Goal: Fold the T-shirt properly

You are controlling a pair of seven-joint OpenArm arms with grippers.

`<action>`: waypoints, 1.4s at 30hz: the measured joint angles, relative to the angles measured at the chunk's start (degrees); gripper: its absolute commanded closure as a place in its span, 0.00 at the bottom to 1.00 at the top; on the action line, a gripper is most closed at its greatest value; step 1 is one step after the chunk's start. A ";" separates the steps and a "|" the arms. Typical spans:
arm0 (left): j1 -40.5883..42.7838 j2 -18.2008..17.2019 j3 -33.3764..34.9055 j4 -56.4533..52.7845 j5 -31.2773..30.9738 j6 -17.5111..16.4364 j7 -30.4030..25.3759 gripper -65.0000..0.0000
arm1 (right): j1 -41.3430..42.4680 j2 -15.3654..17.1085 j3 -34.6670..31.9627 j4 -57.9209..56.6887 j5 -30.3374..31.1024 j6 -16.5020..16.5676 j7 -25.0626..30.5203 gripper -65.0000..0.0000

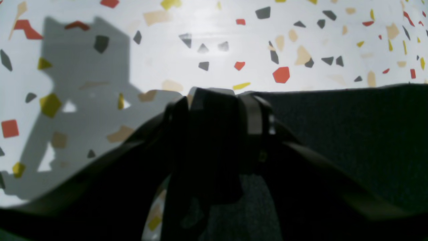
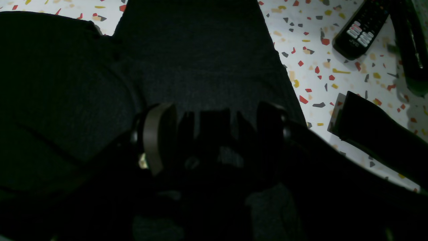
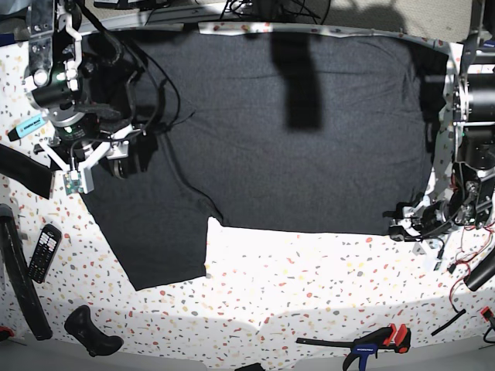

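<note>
Left wrist view, grip: my left gripper (image 1: 214,100) sits at the near hem of the T-shirt (image 1: 351,134); dark cloth bunches around my fingers, jaws part closed, and I judge a fold of hem is pinched, probably so the edge can be lifted and carried over.
Left wrist view, surface: beyond my fingertips lies the white speckled table (image 1: 200,40), bare, with my own shadow falling to the left.

Right wrist view, grip: my right gripper (image 2: 214,134) hovers high over the T-shirt (image 2: 200,67), jaws wide apart; too dark to tell if any cloth is caught between them.
Right wrist view, surroundings: to my right, off the cloth, a black remote (image 2: 361,30) and a dark strap (image 2: 374,134) rest on the table.

Base view, cloth: the T-shirt (image 3: 294,154) lies spread flat, plain side up, one sleeve (image 3: 155,239) jutting toward the camera.
Base view, hands: right gripper (image 3: 124,158) by that sleeve's shoulder; left gripper (image 3: 410,220) at the opposite lower corner.
Base view, room: clamps (image 3: 371,344) rest on the table's front edge.
</note>
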 measured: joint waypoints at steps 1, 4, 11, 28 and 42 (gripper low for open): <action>0.00 0.00 0.00 0.00 0.04 0.02 0.00 0.73 | 0.00 0.00 0.00 0.00 0.00 0.00 0.00 0.44; 0.04 -0.13 0.00 -0.02 0.02 0.13 0.63 1.00 | 0.00 0.00 0.00 0.00 0.00 0.00 0.00 0.44; 0.28 -0.09 0.02 -0.02 -4.68 0.28 -0.66 1.00 | 8.55 -1.01 0.04 -9.27 -4.35 0.17 -3.34 0.52; 0.48 0.35 0.07 -0.04 -8.55 0.59 -0.24 1.00 | 39.69 -2.75 0.04 -52.37 -11.10 7.30 -6.40 0.52; 0.61 0.33 0.07 -0.04 -8.41 0.59 -2.47 1.00 | 40.65 -2.54 0.37 -66.14 -7.43 15.54 1.75 0.53</action>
